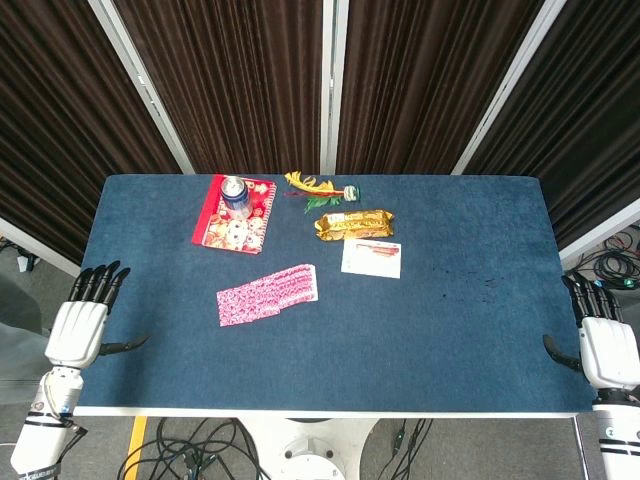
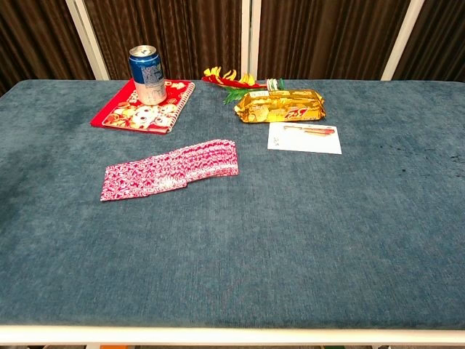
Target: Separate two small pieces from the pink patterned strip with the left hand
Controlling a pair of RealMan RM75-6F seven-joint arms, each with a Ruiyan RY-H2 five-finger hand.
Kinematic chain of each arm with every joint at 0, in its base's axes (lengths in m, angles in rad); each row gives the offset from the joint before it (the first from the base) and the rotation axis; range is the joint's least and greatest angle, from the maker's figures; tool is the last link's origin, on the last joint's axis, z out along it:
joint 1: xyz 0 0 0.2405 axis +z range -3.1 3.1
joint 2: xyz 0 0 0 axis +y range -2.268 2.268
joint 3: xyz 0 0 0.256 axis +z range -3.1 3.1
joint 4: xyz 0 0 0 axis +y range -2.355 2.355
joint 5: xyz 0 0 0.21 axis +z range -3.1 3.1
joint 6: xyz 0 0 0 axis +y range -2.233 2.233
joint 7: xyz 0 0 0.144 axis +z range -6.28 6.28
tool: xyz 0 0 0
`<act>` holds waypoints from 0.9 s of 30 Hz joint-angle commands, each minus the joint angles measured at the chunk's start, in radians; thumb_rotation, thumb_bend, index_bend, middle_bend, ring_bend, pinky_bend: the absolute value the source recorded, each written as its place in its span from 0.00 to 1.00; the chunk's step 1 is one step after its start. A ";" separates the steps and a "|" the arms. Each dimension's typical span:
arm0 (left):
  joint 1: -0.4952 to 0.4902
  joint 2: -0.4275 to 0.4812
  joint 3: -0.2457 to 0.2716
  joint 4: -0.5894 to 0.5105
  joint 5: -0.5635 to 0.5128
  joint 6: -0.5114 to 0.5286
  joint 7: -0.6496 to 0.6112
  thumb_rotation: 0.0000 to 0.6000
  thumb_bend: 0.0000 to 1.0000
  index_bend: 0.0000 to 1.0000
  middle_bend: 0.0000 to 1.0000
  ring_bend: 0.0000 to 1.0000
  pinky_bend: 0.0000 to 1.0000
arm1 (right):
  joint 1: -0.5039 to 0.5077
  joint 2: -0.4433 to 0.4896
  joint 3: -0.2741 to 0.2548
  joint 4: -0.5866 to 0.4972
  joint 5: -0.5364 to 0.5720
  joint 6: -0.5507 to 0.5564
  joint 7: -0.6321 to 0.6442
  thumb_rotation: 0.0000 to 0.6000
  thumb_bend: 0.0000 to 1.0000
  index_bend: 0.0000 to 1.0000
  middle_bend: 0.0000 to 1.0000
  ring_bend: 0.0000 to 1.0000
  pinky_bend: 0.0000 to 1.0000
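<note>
The pink patterned strip [image 1: 267,293] lies flat on the blue table, left of centre, and shows in the chest view too as the strip [image 2: 171,169]. My left hand [image 1: 82,323] hangs off the table's left front corner, fingers stretched out and apart, holding nothing, well away from the strip. My right hand [image 1: 604,342] sits at the right front corner, also open and empty. Neither hand appears in the chest view.
A blue can [image 2: 147,75] stands on a red notebook [image 2: 131,114] at the back left. A yellow and red toy [image 2: 231,78], a gold snack pack [image 2: 282,105] and a white card [image 2: 304,137] lie behind the strip. The blue tabletop [image 2: 290,240] stretches in front.
</note>
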 commanded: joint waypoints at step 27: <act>-0.002 -0.013 0.011 -0.024 -0.028 -0.019 0.093 1.00 0.56 0.05 0.88 0.88 0.87 | -0.005 0.005 -0.004 0.006 -0.004 0.008 0.004 1.00 0.21 0.00 0.00 0.00 0.00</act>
